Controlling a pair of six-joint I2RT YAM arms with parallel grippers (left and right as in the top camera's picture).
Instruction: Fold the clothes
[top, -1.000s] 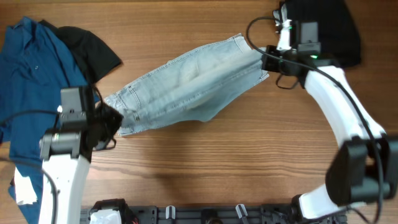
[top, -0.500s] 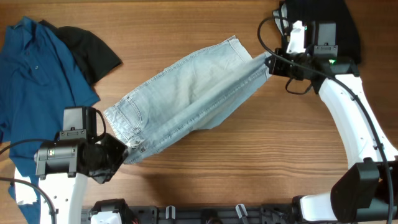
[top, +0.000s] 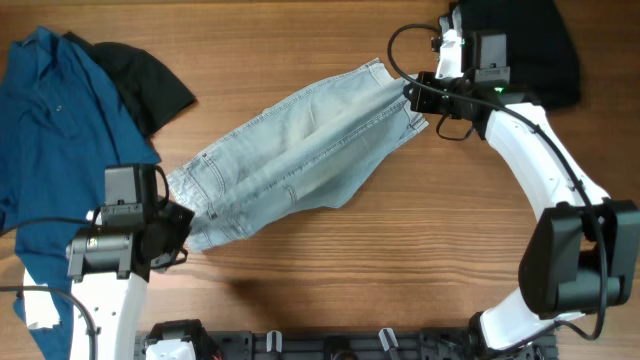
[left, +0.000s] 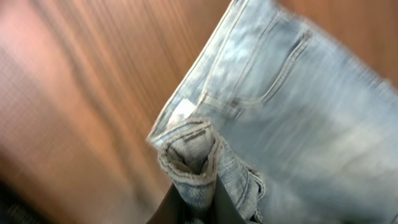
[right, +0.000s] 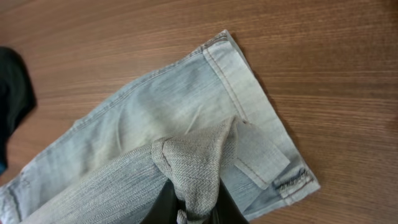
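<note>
Left claw (top: 180, 223) and right claw (top: 413, 94) stay pinched on the denim shorts (top: 300, 150), whose left end has shifted toward 6 o'clock; seemingly still flattening.

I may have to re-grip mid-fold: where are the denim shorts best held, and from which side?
Take the denim shorts by their two ends: the waistband corner from the near left, where the left gripper pinches it, and the leg hem from the far right, where the right gripper does. Both are thick stitched edges at opposite ends, so pulling there should spread the cloth flat.
</note>
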